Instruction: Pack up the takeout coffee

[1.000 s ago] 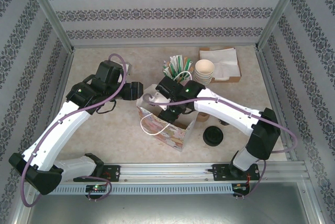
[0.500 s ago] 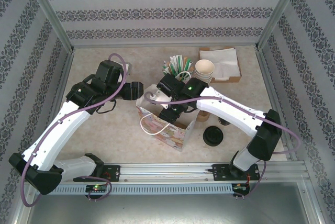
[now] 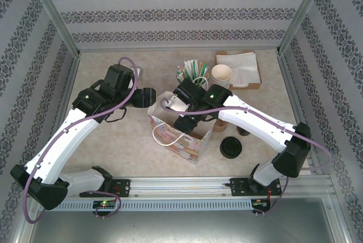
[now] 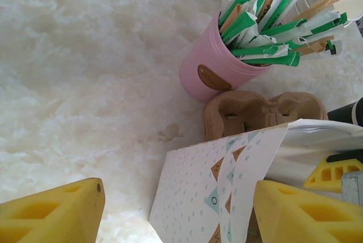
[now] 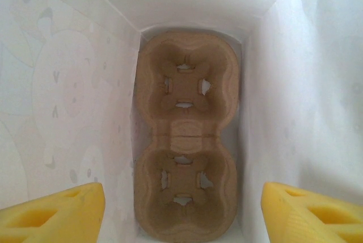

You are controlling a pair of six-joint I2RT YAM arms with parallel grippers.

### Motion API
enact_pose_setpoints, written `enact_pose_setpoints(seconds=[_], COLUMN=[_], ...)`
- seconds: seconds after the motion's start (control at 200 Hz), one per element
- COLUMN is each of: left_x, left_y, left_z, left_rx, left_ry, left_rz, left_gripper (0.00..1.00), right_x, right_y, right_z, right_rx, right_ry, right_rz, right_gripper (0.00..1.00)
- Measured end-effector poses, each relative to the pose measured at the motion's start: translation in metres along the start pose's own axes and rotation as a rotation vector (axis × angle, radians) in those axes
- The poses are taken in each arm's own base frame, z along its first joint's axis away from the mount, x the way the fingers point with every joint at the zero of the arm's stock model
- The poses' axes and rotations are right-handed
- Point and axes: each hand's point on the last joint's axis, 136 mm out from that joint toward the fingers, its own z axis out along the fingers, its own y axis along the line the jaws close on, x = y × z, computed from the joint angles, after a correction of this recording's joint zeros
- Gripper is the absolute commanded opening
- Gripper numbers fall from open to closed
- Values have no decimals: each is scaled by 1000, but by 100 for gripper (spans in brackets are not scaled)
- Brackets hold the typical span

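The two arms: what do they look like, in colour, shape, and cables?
Both the left arm and the right arm have white rounded link shells with black joints. A purple cable runs along each, and a small green light glows near each wrist. The fingers are yellow wedge-shaped blocks with recessed pockets.

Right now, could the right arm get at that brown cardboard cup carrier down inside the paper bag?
Probably yes. The right gripper hangs open over the mouth of the bag, and the carrier lies bare at the bottom, nothing between them. The bag walls are close on both sides, though.
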Motion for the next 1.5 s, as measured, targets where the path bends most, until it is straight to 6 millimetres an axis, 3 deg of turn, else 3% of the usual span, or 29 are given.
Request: enact_pose_setpoints(seconds=[0.275, 0.924, 1.504], left_x=[1, -6, -6], left_y=[1, 1, 1], left_z=[7, 14, 17], left_rx=[-12, -29, -32], left_ry=[18, 19, 29], left_rz=[0, 0, 0], left_gripper=[70, 70, 69], right_x=[1, -2, -11], right_y=[0, -1, 0], right_z=[0, -22, -59], right_rx=[3, 31, 57], right_ry=[0, -62, -207], right_rz=[0, -7, 11], right_gripper=[73, 73, 73])
